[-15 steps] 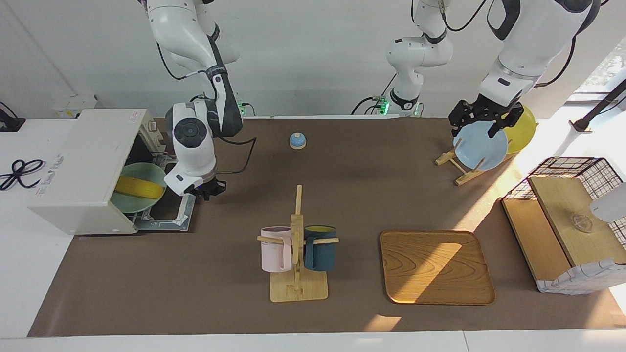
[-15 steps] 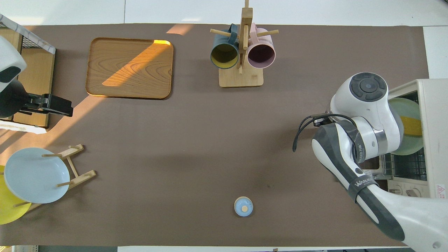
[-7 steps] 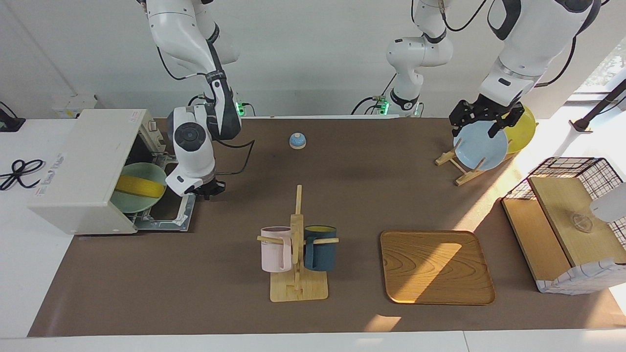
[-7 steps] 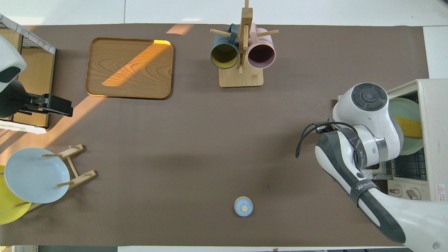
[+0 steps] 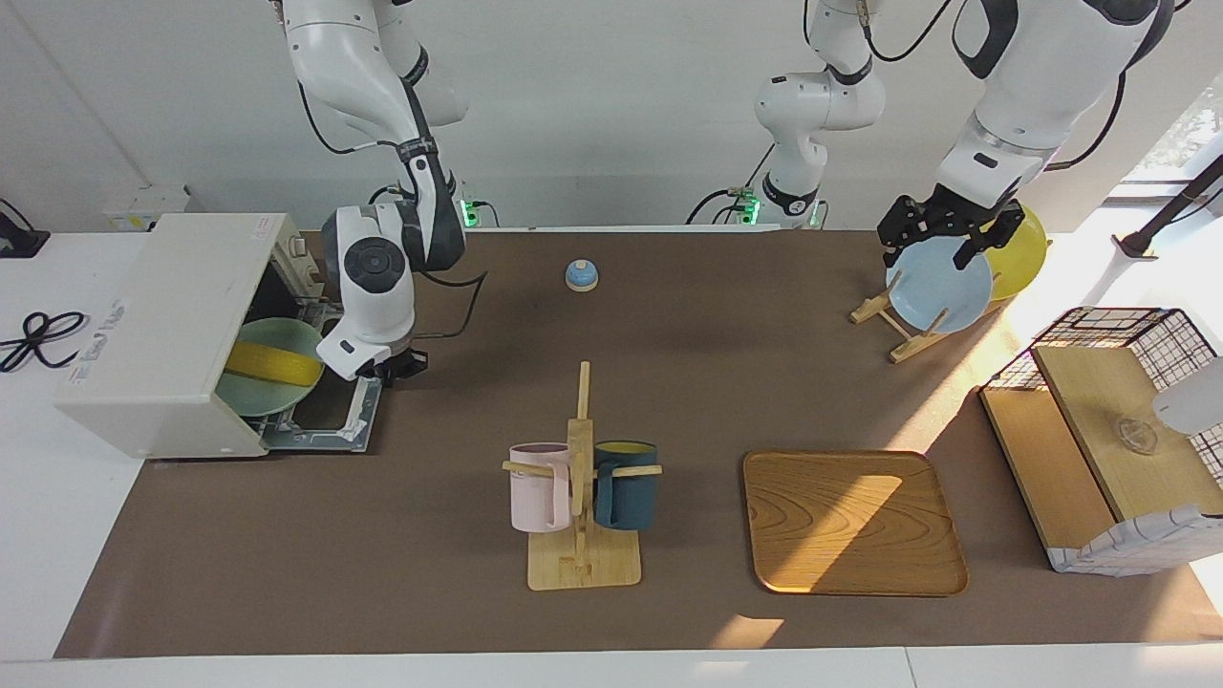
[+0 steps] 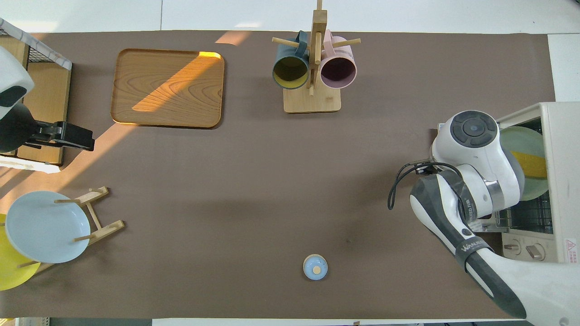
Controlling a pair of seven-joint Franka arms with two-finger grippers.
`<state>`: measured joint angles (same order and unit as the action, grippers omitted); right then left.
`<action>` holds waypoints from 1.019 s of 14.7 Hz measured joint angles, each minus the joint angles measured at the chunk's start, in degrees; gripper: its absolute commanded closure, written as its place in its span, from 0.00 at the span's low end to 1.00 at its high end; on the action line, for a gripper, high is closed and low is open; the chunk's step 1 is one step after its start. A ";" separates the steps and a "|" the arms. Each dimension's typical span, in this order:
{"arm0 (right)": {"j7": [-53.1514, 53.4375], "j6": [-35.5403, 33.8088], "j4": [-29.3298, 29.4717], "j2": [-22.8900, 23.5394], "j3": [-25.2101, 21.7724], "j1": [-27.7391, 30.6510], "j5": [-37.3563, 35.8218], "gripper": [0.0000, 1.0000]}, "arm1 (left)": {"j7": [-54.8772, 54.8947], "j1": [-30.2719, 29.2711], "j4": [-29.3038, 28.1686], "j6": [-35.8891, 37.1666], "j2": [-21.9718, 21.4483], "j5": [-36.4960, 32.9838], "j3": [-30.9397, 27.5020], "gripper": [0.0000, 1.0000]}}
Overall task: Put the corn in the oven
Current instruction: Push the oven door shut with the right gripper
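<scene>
Brown matting [image 5: 669, 382] covers the long table, with white wall at the robots' end. At the right arm's end stands the boxy off-white toaster oven [image 5: 162, 325], its dark glass door [image 5: 330, 420] dropped flat open onto the mat. Inside it sits a pale green round plate [image 5: 272, 377], and across that plate lies the bright yellow tapered corn cob [image 5: 272, 364].

Just in front of the oven's mouth, over the edge of the lowered door, hangs the right gripper [image 5: 394, 367], fingertips pressed together and holding nothing. Its white wrist hides it from above.

Over at the left arm's end, the left gripper [image 5: 941, 239] hovers with its fingers spread apart off to the side of a light blue round plate [image 5: 939, 284], which stands on edge in a small wooden rack [image 5: 893, 325] with a yellow round plate [image 5: 1018, 250] beside it.

Mid-table, a wooden mug tree [image 5: 580, 497] carries a pink mug [image 5: 538, 487] and a dark teal mug [image 5: 626, 484]. Beside it lies a square wooden tray [image 5: 853, 522]. Closer to the robots sits a small blue domed bell [image 5: 581, 274]. A wire basket with wooden boards [image 5: 1108, 430] stands at the left arm's end.
</scene>
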<state>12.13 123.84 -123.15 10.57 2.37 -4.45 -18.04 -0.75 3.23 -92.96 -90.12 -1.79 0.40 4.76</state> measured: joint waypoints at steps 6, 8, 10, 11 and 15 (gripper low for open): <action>-4.06 -11.45 6.38 -1.46 0.89 -0.13 -0.96 1.00 | 0.00 0.00 0.00 0.01 0.00 0.00 0.00 0.00; -7.53 -13.55 8.00 -3.18 0.75 1.28 -1.30 1.00 | 0.00 0.00 0.00 0.01 0.00 0.00 0.00 0.00; -11.03 -15.57 8.78 -5.39 0.76 2.79 -1.27 1.00 | 0.00 0.00 0.00 0.01 0.00 0.00 0.00 0.00; -12.93 -16.33 9.10 -6.45 0.72 3.75 -1.38 1.00 | 0.00 0.00 0.00 0.01 0.00 0.00 0.00 0.00; -19.00 -18.40 10.60 -8.90 -0.02 7.71 -3.02 1.00 | 0.00 0.00 0.00 0.01 0.00 0.00 -0.01 0.00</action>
<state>-6.88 105.44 -112.56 1.67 2.35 3.26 -21.06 -0.75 3.23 -92.96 -90.11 -1.79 0.40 4.75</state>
